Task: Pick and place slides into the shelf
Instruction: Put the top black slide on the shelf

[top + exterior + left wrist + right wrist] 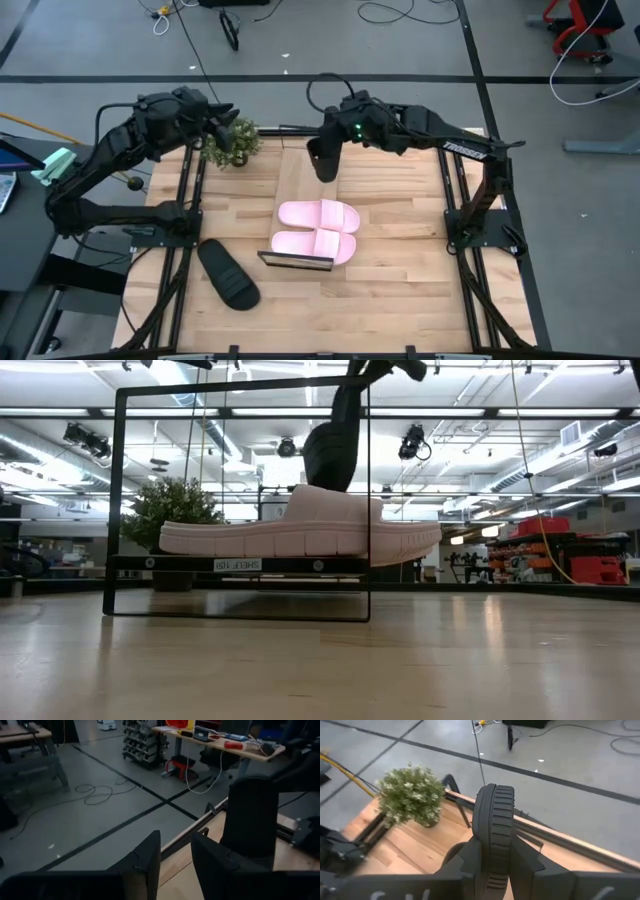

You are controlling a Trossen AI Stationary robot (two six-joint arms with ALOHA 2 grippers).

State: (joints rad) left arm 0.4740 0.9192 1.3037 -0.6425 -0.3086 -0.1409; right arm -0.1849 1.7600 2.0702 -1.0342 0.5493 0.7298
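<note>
A black slide (325,162) hangs in my right gripper (335,138) above the table's far middle; the low view shows this slide (330,445) over the shelf. Two pale pink slides (318,213) (312,243) lie side by side, soles down, on the light-wood shelf (295,261) at mid-table. In the low view one pink slide (300,530) rests on the shelf plank (240,564). A second black slide (228,272) lies flat on the table near its left edge. My left gripper (225,125), open (175,845), waits by the far left corner. My right gripper pinches the black slide between its two fingers (470,860), one on each side of the narrow ribbed body (492,835), which shows edge-on. The slide is lifted clear and hangs below the gripper, its free end (325,465) pointing down toward the pink slide.
A small potted plant (232,143) stands at the table's far left, beside my left gripper. The shelf's black wire frame (117,500) rises at its end. Bare wood lies on the table's near and right parts. Black frame rails run along both table sides.
</note>
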